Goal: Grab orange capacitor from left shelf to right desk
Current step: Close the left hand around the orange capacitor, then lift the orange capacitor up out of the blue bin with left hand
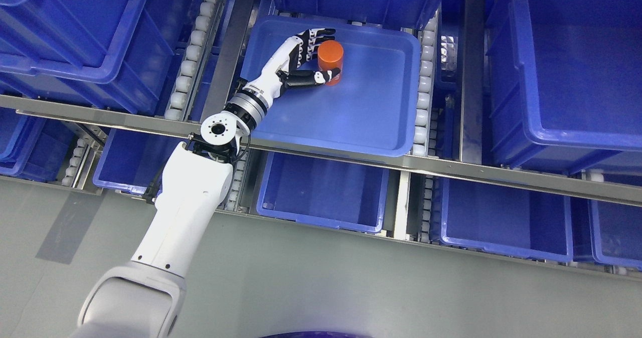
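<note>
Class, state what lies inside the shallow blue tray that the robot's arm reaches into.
An orange capacitor stands upright in the tray, with the left hand around it. The hand hides the capacitor's left side.

one orange capacitor [330, 59], one robot hand [301, 59]

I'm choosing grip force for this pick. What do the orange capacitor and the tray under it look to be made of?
Orange capacitor: smooth, matte top, probably a plastic sleeve; what lies beneath cannot be told. Blue tray: moulded plastic with rounded corners and a soft sheen. The left hand curls around the capacitor.
</note>
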Motion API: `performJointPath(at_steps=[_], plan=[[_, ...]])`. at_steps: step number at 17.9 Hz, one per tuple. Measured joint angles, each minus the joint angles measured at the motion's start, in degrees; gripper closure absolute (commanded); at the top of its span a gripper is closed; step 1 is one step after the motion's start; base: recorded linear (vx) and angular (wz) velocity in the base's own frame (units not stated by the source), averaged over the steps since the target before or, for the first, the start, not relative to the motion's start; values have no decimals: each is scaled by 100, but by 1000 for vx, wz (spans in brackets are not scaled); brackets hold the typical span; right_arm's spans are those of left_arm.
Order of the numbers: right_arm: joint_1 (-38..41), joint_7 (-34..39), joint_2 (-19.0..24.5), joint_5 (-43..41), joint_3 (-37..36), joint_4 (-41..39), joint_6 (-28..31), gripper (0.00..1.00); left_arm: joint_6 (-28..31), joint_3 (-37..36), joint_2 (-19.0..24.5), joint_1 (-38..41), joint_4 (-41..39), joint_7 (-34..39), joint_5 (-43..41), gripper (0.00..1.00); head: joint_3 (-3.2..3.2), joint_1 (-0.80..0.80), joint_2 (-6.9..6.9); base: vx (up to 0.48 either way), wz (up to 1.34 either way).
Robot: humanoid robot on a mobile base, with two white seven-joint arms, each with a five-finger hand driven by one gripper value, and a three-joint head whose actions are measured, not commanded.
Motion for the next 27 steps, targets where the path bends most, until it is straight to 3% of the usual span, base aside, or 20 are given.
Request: performJointPath(at_steps=[3,6,12,20,27], plan=[[0,0,0,0,0,0,-1,0,-47,-110,0,-21,81,0,22,42,0,0,0,4,2],[0,0,0,0,0,0,-1,0,-104,-196,0,-32,139,0,40,63,0,0,0,3,7],[0,0,0,0,0,0,-19,0,-545,-314,0,-11,232,-134,211,97,0,0,0,1,9],[0,0,0,0,0,0,-9,0,-1058,-225,0,23,261,-294,487,100,0,0,0,0,0],[0,0,0,0,0,0,2,0,-948,66,0,277,-367,-481,642,100,0,0,0,-4,-3]])
